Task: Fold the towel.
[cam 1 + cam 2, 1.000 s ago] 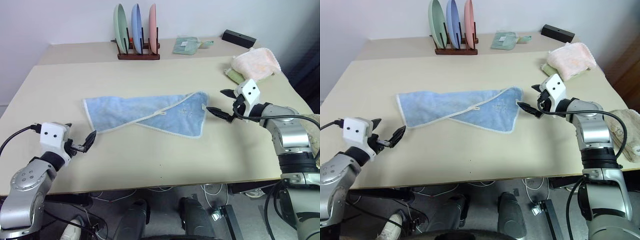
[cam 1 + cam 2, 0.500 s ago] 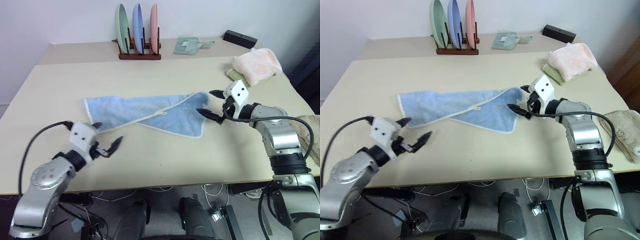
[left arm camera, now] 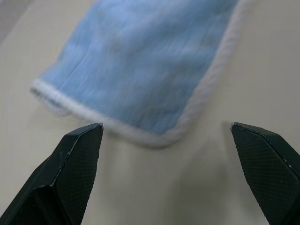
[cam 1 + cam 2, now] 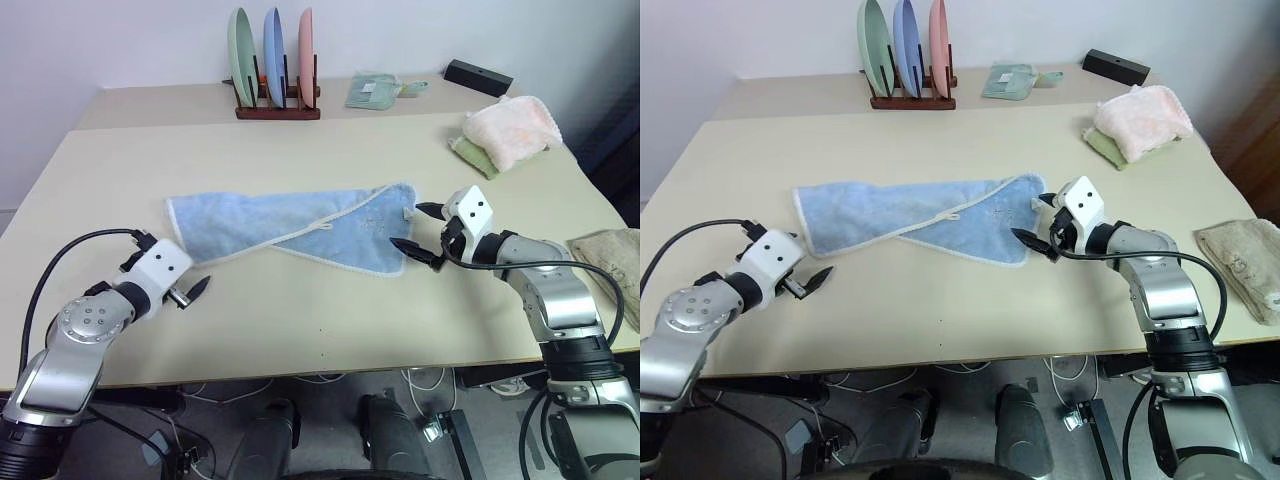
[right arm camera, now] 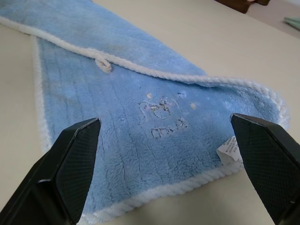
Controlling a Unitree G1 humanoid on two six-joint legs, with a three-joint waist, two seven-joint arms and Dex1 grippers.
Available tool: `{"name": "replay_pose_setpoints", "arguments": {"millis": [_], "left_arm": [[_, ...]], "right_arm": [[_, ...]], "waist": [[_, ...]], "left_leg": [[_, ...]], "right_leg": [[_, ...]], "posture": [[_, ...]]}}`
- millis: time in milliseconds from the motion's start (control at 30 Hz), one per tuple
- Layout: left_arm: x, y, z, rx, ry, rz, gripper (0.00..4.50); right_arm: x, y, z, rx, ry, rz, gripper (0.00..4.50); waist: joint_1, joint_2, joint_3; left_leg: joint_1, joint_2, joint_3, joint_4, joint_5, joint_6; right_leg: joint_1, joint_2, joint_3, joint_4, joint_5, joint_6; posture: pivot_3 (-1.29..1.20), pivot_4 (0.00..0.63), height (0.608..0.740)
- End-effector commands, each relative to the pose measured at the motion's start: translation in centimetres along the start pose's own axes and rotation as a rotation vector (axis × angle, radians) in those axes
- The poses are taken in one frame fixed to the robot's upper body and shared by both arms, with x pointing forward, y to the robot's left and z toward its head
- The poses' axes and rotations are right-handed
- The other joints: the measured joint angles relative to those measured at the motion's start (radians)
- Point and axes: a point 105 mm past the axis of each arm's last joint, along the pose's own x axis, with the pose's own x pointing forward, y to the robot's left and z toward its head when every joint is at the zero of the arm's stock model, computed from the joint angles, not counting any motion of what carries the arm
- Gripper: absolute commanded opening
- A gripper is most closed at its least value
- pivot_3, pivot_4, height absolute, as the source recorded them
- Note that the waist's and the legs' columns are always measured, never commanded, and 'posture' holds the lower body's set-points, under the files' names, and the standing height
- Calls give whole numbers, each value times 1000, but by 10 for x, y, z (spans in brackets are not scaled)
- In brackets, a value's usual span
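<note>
Fingers of both grippers stand spread wide and you hold nothing in either. From the head camera you see the towel (image 4: 300, 228) lying partly folded across the middle of the bench (image 4: 330, 320), one flap drawn diagonally over the other. Your left gripper (image 4: 190, 290) hangs just beside the towel's left corner without touching it. Your right gripper (image 4: 418, 228) sits at the towel's right end, its fingers straddling that edge. At the far side a rack of plates (image 4: 273, 60), a small green cloth (image 4: 372, 90), a black box (image 4: 478, 76) and a pink towel (image 4: 510, 125) stand well apart from the work.

Your left wrist camera adds the rounded white-edged corner ahead of the two fingers (image 3: 75, 164).

Your right wrist camera adds the embroidery (image 5: 161, 117), the loop (image 5: 103, 64) and a white tag (image 5: 229, 149) at the hem.
</note>
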Motion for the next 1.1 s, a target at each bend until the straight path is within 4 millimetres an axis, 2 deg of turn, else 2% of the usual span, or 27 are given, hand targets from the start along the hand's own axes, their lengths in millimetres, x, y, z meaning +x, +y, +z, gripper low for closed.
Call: {"name": "replay_pose_setpoints", "arguments": {"millis": [33,133,333,467,633,667,767,867,1100], "left_arm": [[3,12,-3,-38,-16,-3,4464],[16,15,-7,-52,-27,-16,4464],[39,13,3,-57,-81,-45,4464],[48,10,4,-44,-96,-48,2663],[44,10,-2,-15,-92,-43,232],[43,10,-3,-11,-88,-39,36],[34,16,-5,51,-87,-9,36],[22,22,2,67,-124,23,36],[6,25,1,76,-121,65,36]], "right_arm": [[-2,-5,17,-34,-70,-44,4500],[-1,-2,17,-30,-73,-45,4500],[0,2,17,-25,-81,-44,4500],[1,3,19,-26,-87,-46,4500],[0,3,25,-39,-90,-49,4500],[0,3,26,-44,-91,-50,4500],[1,-3,32,-149,-57,-51,4500],[5,-12,29,-314,23,-46,4500],[32,-50,18,-583,151,-82,4500]], "waist": [[0,0,0],[1,0,0],[2,0,0],[0,0,0],[-4,0,0],[-4,0,0],[-6,0,0],[-7,1,0],[-7,1,0]], "left_leg": [[0,0,0,0,0,0],[0,0,0,0,0,0],[0,0,0,0,0,0],[0,0,0,1,0,0],[0,0,-1,1,0,0],[0,0,0,0,0,0],[0,0,0,0,0,0],[0,0,0,0,0,0],[0,0,1,0,0,0]], "right_leg": [[0,0,0,0,0,0],[0,0,0,0,0,0],[0,0,0,1,0,0],[0,0,0,1,0,0],[0,0,0,1,0,0],[-1,0,0,1,0,0],[-1,0,0,1,0,0],[-1,0,0,1,0,0],[-1,0,0,1,1,0]], "posture": [[0,150,736],[0,150,736],[0,150,736],[0,150,736],[0,150,736],[0,150,736],[0,150,736],[0,150,736],[0,150,736]]}}
